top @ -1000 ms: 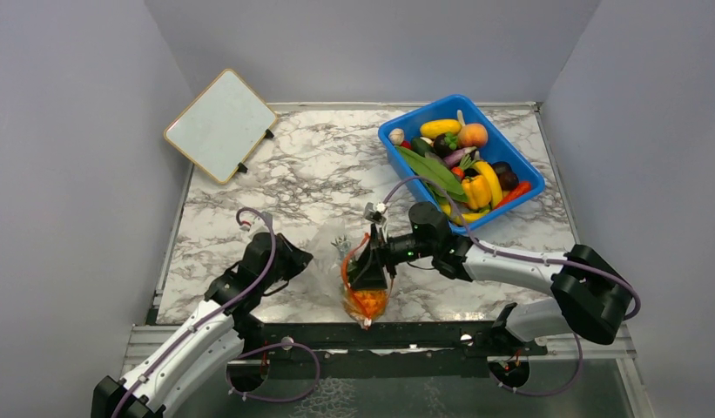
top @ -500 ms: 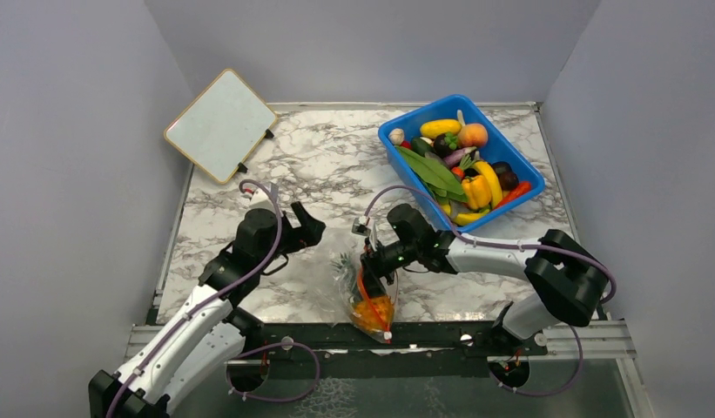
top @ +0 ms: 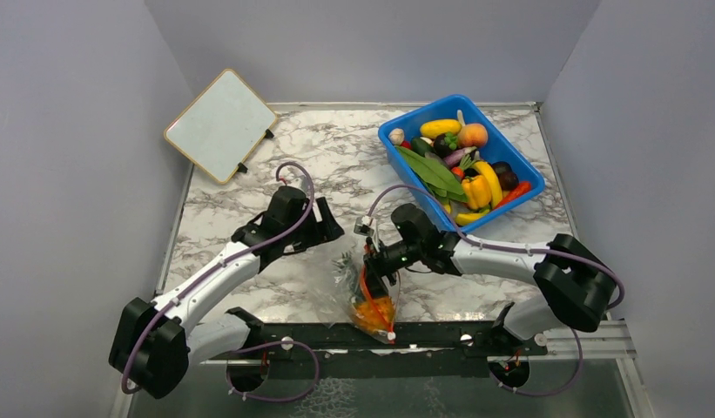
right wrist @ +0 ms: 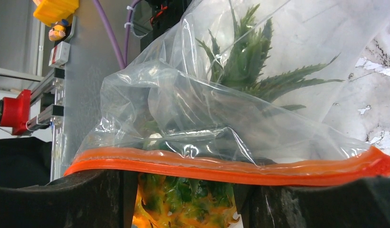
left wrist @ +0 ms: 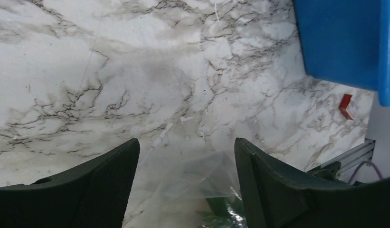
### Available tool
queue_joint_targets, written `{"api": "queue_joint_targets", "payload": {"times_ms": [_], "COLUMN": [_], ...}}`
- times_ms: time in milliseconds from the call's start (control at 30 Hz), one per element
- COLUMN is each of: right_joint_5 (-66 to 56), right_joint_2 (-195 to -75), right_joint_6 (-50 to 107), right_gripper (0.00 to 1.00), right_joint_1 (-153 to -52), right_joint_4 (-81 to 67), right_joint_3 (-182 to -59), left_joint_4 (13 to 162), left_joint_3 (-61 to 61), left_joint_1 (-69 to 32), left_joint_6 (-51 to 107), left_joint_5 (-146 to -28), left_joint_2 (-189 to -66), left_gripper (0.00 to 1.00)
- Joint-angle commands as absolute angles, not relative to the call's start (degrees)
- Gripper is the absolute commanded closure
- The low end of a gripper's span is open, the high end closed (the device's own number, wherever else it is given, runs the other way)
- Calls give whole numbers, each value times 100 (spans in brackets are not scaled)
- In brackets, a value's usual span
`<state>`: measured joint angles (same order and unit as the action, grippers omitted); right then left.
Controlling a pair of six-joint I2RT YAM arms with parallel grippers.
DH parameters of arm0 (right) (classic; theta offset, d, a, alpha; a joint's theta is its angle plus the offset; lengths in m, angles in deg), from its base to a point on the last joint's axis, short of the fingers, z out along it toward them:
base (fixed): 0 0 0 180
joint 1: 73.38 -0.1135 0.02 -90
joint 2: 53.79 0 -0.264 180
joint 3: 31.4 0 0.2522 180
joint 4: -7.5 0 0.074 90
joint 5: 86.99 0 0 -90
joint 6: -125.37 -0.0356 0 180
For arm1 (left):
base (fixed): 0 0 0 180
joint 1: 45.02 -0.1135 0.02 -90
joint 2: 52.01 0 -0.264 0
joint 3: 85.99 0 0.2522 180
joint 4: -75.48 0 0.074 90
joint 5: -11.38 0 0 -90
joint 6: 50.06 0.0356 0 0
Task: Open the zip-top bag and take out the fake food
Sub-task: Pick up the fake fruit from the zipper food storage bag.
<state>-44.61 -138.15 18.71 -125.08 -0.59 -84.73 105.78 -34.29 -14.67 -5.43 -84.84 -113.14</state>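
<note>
The clear zip-top bag (top: 345,280) lies near the table's front edge, its orange zip strip (right wrist: 231,169) draped across my right fingers. My right gripper (top: 376,266) reaches into the bag's mouth and is shut on the fake food, an orange pineapple (right wrist: 183,202) that fills the gap between the fingers. Its green leaves (right wrist: 250,61) point toward the bag's far end. My left gripper (top: 324,229) hovers open just above that far end; clear plastic (left wrist: 193,178) and a bit of green leaf (left wrist: 221,209) show between its fingers (left wrist: 102,180).
A blue bin (top: 385,136) full of toy fruit and vegetables stands at the back right; its wall (left wrist: 340,42) shows in the left wrist view. A white board (top: 220,124) leans at the back left. The metal rail (top: 441,335) runs just below the bag.
My left gripper has opened and swung back and right to the bag's far end. The right gripper has shifted the bag a little toward the front edge.
</note>
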Motion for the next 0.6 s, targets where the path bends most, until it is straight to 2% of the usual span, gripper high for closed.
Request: {"api": "queue_joint_targets", "payload": {"times_ms": [0, 33, 200, 400, 567], "right_joint_5": [-4365, -4333, -4118, -4075, -3594], "right_joint_2": [-13566, -13528, -13297, -12901, -12523], "right_joint_6": [1954, 1945, 1960, 2027, 1771], "right_gripper": [54, 55, 55, 55, 56], "right_joint_1": [-12541, -12538, -12541, -12540, -12533], "right_joint_4": [183, 210, 257, 260, 603], "right_joint_3": [-8364, -8339, -8234, -8005, -7549], "left_joint_4": [10822, 10820, 10642, 11041, 11028], "left_joint_3": [-3283, -3296, -3414, -3397, -3636], "left_joint_1": [-1513, -1520, -1536, -1950, -2840], "left_joint_6": [-478, -472, -471, -446, -559], "left_joint_5": [-8681, -8711, -8591, -7861, -8104], "left_joint_2": [-11319, -11302, -11036, -10710, -10458], "left_gripper": [36, 49, 100, 100, 100]}}
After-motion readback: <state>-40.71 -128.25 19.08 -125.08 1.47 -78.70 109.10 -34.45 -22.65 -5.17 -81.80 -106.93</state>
